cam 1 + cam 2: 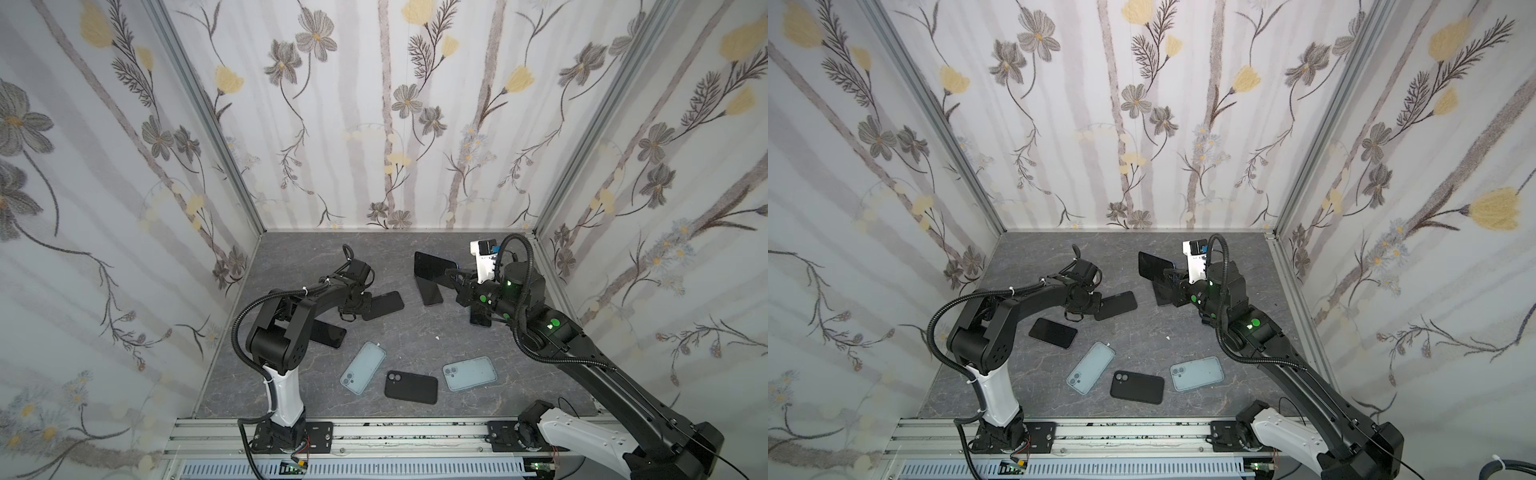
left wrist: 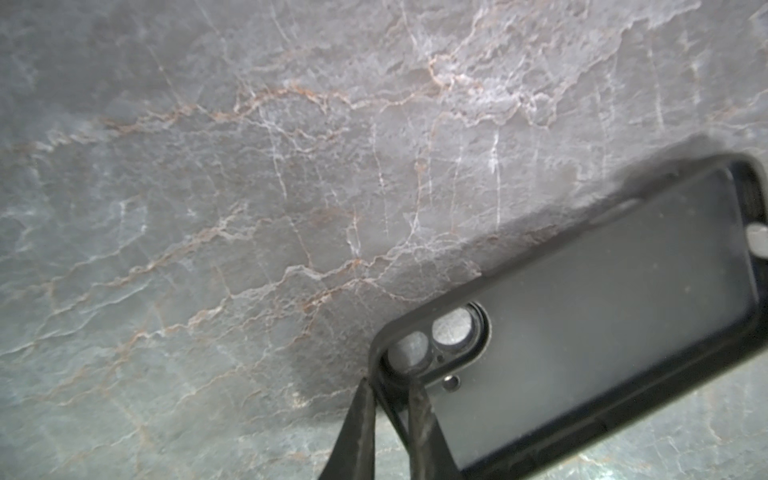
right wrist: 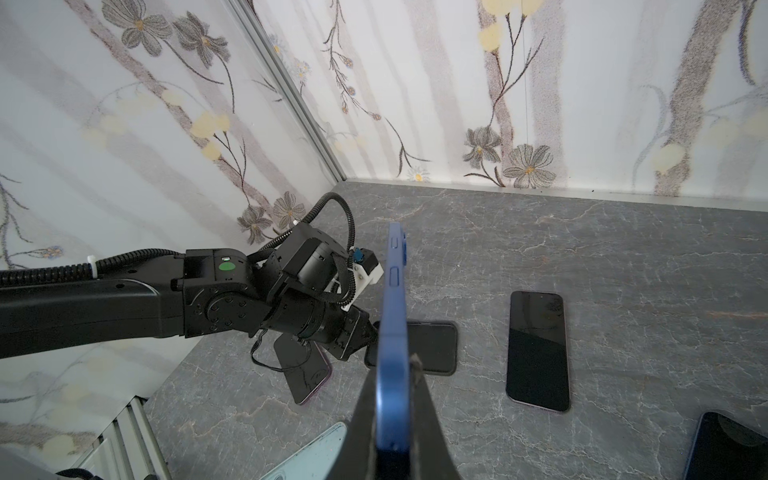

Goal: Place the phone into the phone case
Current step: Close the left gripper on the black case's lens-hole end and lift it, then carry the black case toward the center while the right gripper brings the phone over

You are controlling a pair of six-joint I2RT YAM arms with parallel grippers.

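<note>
Left tool [image 2: 388,392]: closed on the rim of the black case [image 2: 602,324], one finger inside, one outside, beside the camera cutout.
Right tool [image 3: 392,370]: clamped on the blue phone [image 3: 392,291], held on edge.
Case position: open side up, low at the desk [image 1: 415,332], left of middle in both top views.
Phone position: up off the desk near the back, well apart from the black case.

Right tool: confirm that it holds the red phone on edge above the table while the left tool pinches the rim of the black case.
Wrong colour: the phone is blue, not red. The right wrist view shows the right tool shut on the blue phone, on edge above the table. The left tool does pinch the rim of the black case.
</note>
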